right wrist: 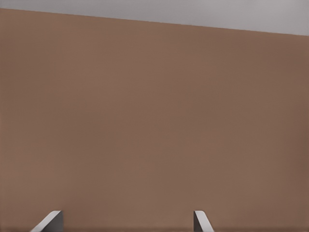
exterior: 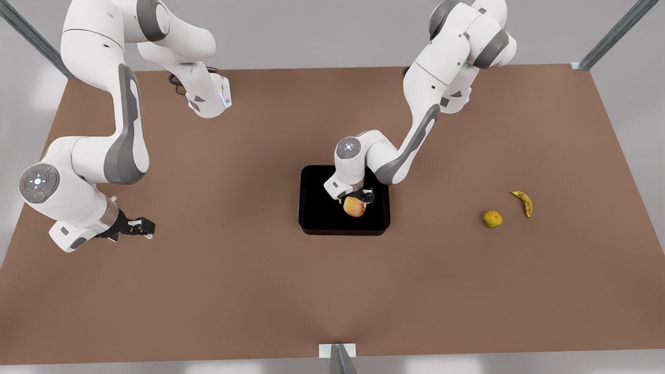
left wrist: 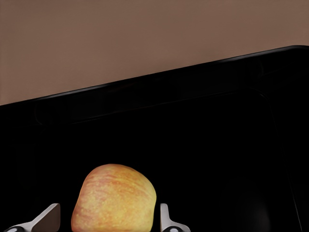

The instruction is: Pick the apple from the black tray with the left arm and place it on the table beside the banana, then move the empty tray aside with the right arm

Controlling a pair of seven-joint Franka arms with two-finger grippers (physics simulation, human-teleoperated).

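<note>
Right gripper (exterior: 148,227): nearest our camera, we see it waiting over bare table (exterior: 234,291), well off the tray's side, fingers (right wrist: 48,222) spread, gripping nothing.
Left gripper (exterior: 357,198): over the tray (exterior: 317,208), fingers (left wrist: 46,220) flanking the apple (exterior: 354,206); we can't tell if they touch.
Apple: inside the tray.
Banana (exterior: 523,202): well away from the tray, beside a round fruit (exterior: 492,219).

A small round yellow-green fruit (exterior: 492,219) lies on the front view's right. Grey metal frame posts (exterior: 613,35) stand at the far corners, and a pale grey wall (exterior: 311,47) stands behind.
</note>
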